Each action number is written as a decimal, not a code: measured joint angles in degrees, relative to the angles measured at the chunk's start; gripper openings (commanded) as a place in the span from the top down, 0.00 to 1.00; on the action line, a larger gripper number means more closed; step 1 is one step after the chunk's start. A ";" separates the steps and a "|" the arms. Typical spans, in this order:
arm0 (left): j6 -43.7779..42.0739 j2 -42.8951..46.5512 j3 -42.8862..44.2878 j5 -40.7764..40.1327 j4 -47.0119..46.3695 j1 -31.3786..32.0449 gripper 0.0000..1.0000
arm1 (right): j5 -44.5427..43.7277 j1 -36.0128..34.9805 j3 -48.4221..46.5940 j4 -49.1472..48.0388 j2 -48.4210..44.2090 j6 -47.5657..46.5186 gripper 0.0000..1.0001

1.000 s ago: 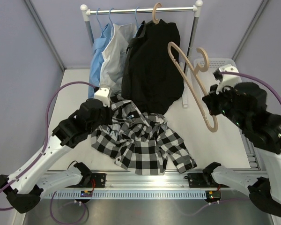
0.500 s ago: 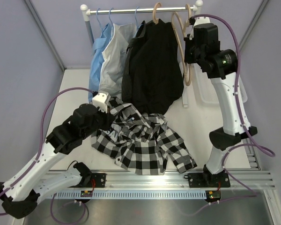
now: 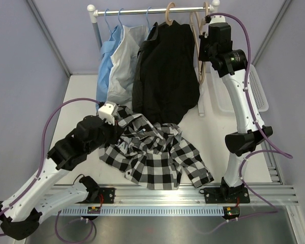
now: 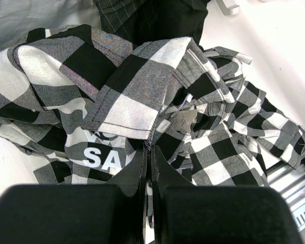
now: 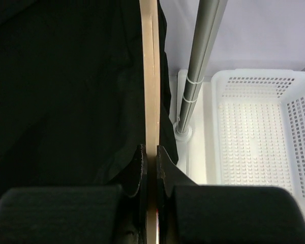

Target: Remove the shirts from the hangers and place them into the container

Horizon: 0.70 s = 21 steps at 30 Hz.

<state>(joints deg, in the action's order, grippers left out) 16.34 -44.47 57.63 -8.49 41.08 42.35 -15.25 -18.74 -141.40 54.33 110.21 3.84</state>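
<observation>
The black-and-white checked shirt (image 3: pixel 157 157) lies crumpled on the table, off any hanger. My left gripper (image 3: pixel 116 134) sits at its left edge, shut on a fold of the fabric (image 4: pixel 151 155). My right gripper (image 3: pixel 202 50) is raised to the right end of the rail, shut on an empty tan wooden hanger (image 3: pixel 195 26) seen edge-on (image 5: pixel 151 76). The plain black shirt (image 3: pixel 165 71) hangs just left of it on another wooden hanger (image 3: pixel 169 12). The white lattice container (image 3: pixel 256 94) stands at the right, empty (image 5: pixel 254 132).
A light blue shirt (image 3: pixel 108 56) and a pale grey-white shirt (image 3: pixel 124 61) hang on thin blue hangers at the left of the rail (image 3: pixel 137 10). The rack's right post (image 5: pixel 201 61) stands between the held hanger and the basket.
My right arm has swung the wooden hanger from over the table's right side up to the rail's right end. My left arm has drawn back a little towards the near left.
</observation>
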 measured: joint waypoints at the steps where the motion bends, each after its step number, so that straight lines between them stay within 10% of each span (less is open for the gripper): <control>1: 0.02 0.24 -0.09 0.09 0.00 0.00 1.00 | 0.07 0.02 0.81 -1.44 0.00 -0.44 1.00; 21: 1.25 2.91 -1.90 3.26 -0.02 0.00 1.00 | 2.69 0.87 9.68 -11.72 -0.72 -1.36 1.00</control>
<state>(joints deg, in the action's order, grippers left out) 17.58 -41.56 55.72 -5.23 41.06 42.35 -12.56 -17.87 -131.72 42.61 109.49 2.48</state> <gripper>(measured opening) 0.024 0.073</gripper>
